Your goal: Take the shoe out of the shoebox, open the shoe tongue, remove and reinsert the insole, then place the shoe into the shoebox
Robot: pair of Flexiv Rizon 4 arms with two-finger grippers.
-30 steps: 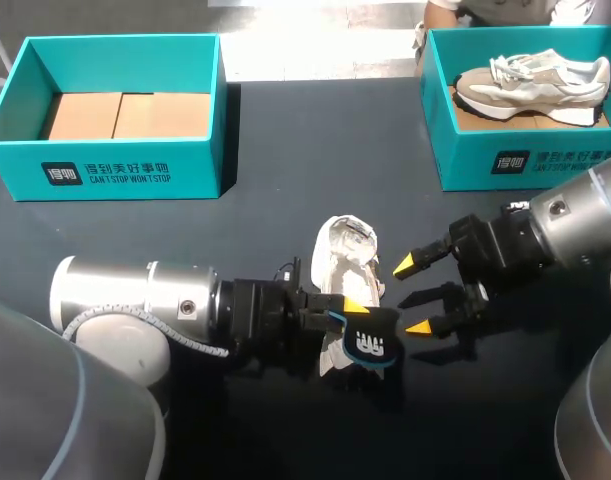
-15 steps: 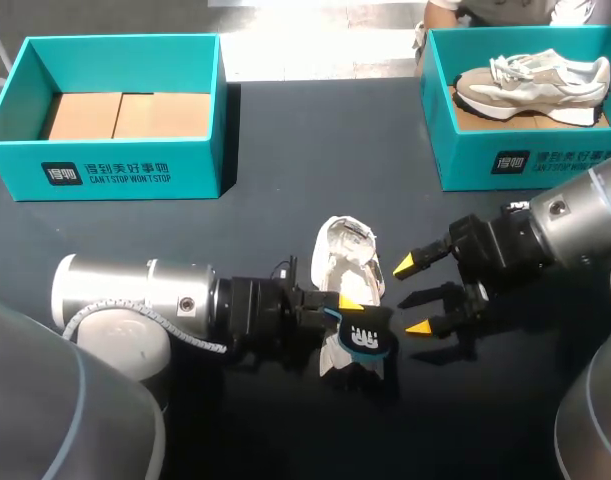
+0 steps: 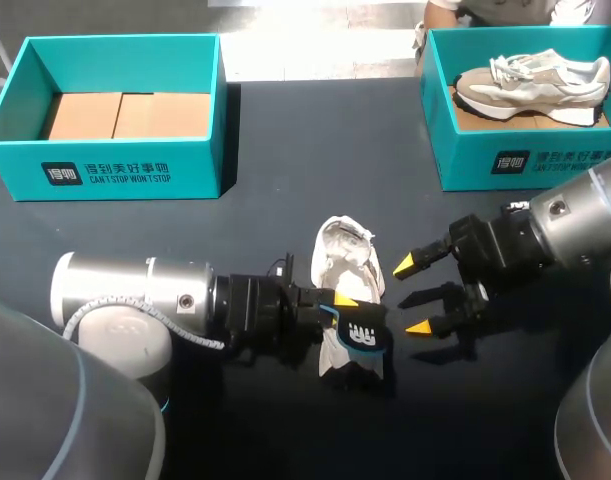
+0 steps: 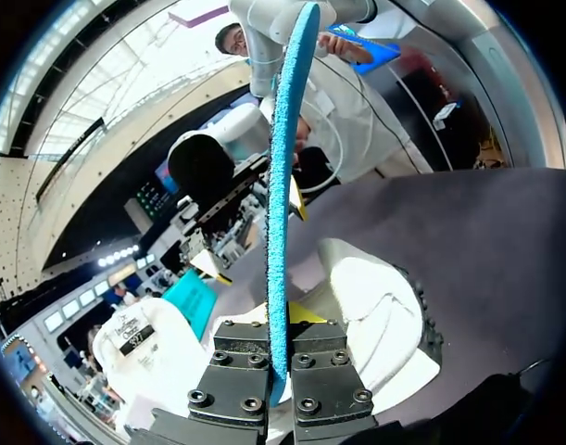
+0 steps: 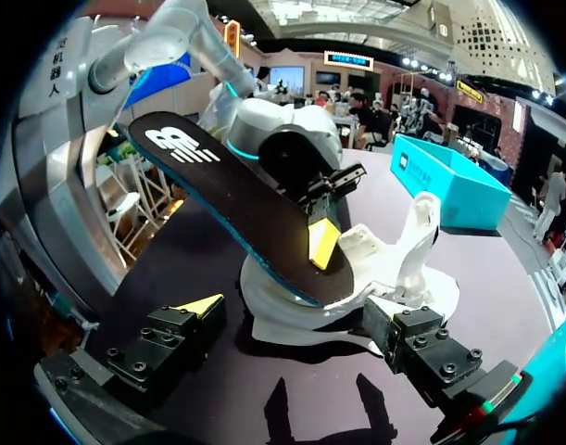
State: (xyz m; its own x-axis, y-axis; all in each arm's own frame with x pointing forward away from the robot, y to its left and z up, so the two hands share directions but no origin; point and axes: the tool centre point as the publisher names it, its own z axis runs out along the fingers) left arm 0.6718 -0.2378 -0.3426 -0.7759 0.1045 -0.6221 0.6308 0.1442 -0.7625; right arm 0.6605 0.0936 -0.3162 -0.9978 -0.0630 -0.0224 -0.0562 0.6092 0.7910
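Left claw [image 4: 281,369] tight on edge-on insole [image 4: 281,185], shoe [image 4: 380,311] behind (partly hidden)

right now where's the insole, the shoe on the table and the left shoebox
insole [image 5: 229,193]: right wrist view, its dark face
shoe on the table [image 3: 347,250]: head view, its white upper
left shoebox [image 3: 200,172]: head view, its teal front wall

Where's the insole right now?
Head view, table's front middle: the insole is clamped in the left gripper over the white shoe, open right gripper beside it.
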